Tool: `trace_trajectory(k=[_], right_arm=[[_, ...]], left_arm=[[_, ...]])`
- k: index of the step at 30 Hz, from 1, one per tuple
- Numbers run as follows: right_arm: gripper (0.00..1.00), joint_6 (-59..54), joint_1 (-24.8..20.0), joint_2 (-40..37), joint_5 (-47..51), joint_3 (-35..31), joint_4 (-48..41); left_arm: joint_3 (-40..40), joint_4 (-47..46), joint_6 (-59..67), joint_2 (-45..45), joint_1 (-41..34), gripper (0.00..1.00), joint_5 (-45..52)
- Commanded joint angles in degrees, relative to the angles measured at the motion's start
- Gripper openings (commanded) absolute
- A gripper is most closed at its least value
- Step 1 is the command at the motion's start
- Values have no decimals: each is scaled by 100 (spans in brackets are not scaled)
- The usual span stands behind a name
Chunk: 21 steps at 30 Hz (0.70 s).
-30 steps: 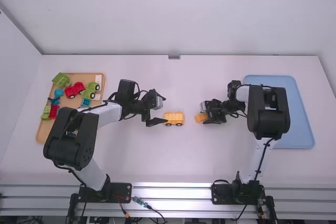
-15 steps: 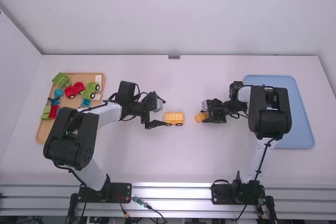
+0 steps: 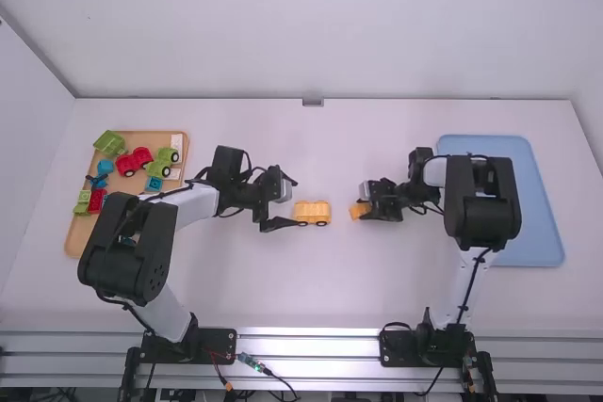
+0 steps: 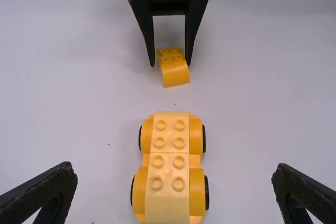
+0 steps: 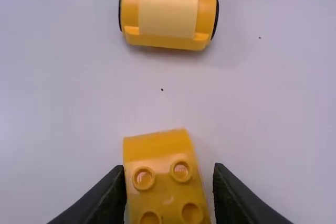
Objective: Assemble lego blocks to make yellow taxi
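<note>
In the high view, my left gripper (image 3: 286, 202) stands open just left of the yellow wheeled car body (image 3: 312, 213). In the left wrist view, the car body (image 4: 168, 167), topped by lighter yellow studded blocks, lies ahead between the wide-apart fingers of my left gripper (image 4: 174, 174). To its right in the high view, my right gripper (image 3: 364, 206) is low at a loose orange-yellow block (image 3: 359, 210). The right wrist view has that curved-front, studded block (image 5: 164, 177) slightly turned between the fingers of my right gripper (image 5: 169, 170), with a gap on one side.
A wooden tray (image 3: 73, 244) at the far left holds green, red and blue toy pieces. At the far right lies a blue tray (image 3: 537, 223), partly under the right arm. White walls stand behind and beside the table.
My left gripper has stayed wide open. My right gripper has shifted very slightly left toward the car body. The car body has stayed put.
</note>
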Motion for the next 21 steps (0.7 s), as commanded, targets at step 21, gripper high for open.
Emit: trace_trajectory(k=[21], right_arm=[[38,105,-151,110,-651,-297,201]], left_arm=[[-37,0,50,-14,-55,99,107]])
